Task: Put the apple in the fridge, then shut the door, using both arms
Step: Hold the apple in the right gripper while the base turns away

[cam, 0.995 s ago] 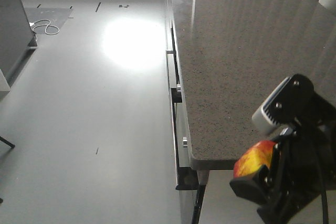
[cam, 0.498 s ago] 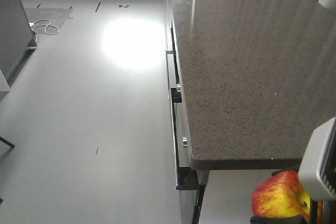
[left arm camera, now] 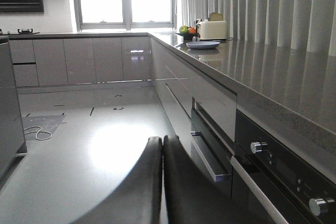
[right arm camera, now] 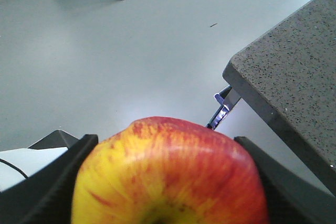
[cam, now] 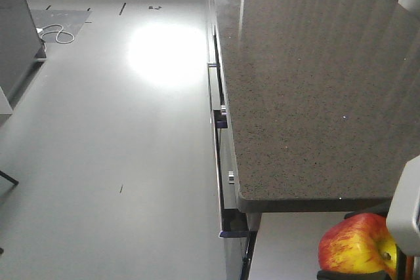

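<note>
In right gripper point(right arm camera: 166, 142), apple point(right arm camera: 168, 182) clamped on both sides

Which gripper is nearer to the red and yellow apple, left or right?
Right. The right gripper grips the apple from both sides. The left gripper is shut and empty, and the apple is absent from its wrist view.

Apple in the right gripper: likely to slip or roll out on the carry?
Probably rigid: the apple shows no denting where the right gripper clamps it. Its smooth, curved skin is held on two sides, so it might pivot or slip under a jolt. Being round, it would likely roll if dropped on the floor.
</note>
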